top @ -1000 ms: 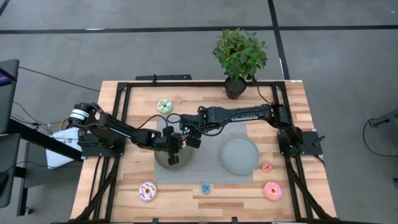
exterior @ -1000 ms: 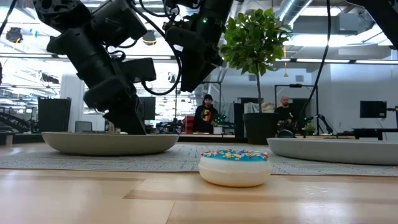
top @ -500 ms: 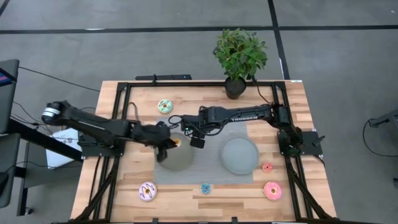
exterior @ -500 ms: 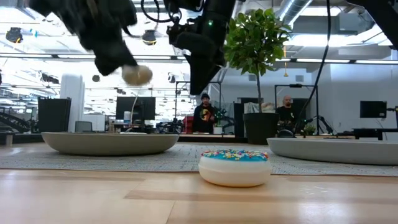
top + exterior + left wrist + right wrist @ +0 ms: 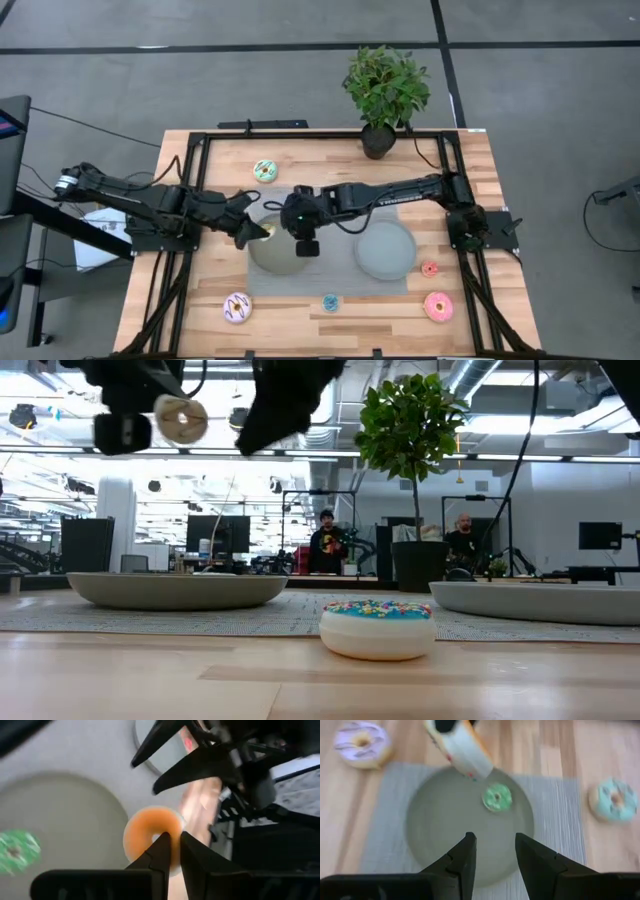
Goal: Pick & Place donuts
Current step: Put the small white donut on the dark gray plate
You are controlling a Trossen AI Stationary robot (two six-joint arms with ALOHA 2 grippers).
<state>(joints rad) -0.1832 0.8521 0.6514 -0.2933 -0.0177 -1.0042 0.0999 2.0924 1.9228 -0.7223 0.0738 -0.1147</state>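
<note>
A small yellow-orange donut is up in the air in my left gripper, above the left grey plate; the low view shows the donut high over the table. My right gripper is open and points down over that plate, touching nothing. A tiny green donut lies flat in the plate. On the wood lie a mint donut, a purple-white one, a blue one, a small red one and a pink one. My left gripper pinches the yellow-orange donut by one side of its ring, between the two fingers, coming in from the table's left and slanting down. The donut is lifted clear and hangs tilted on edge over the plate's far-left part.
A second grey plate sits on the grey mat to the right of the first. A potted plant stands at the far edge. Black frame rails run along both sides. Bare wood lies near the front edge.
My left gripper has risen out of the left plate with the yellow-orange donut and drawn back toward the table's left; the donut is lifted clear and climbs high in the low view. My right gripper has moved toward the near edge, over the left plate.
</note>
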